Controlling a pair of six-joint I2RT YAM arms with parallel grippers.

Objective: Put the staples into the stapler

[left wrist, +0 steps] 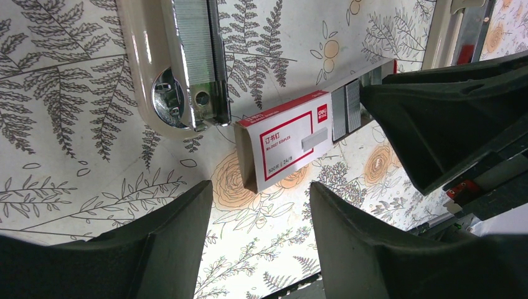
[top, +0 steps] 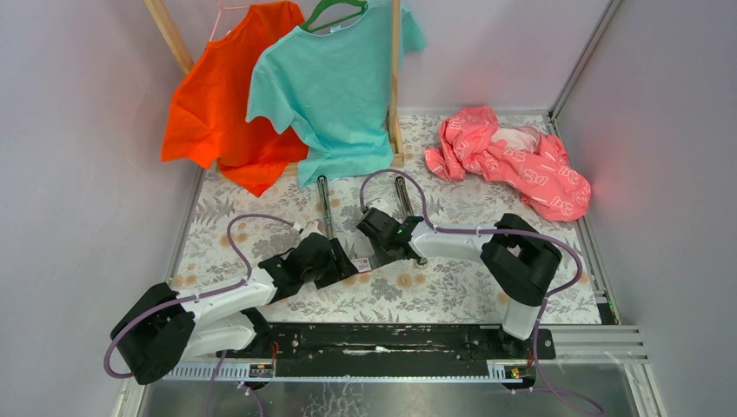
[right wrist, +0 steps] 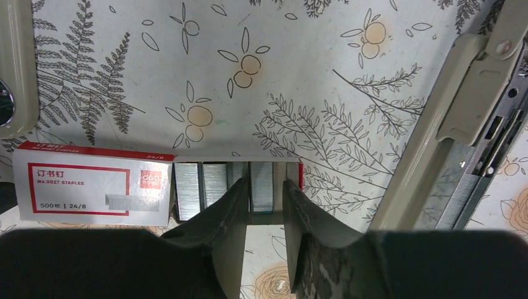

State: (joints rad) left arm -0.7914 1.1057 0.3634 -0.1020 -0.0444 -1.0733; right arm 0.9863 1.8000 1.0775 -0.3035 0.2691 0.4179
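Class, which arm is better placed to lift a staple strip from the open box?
Right. The right end effector straddles a strip in the staples box; the left end effector hangs open beside the sleeve.

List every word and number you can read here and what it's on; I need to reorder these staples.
"订书钉": white face of the staples box
"No.0027 STAPLES": same face, below that
"500枚 | 24/8": same face, bottom line
"deli": red logo square on that face; print beneath it too small
"24/8": box's red top edge; print left of it too small
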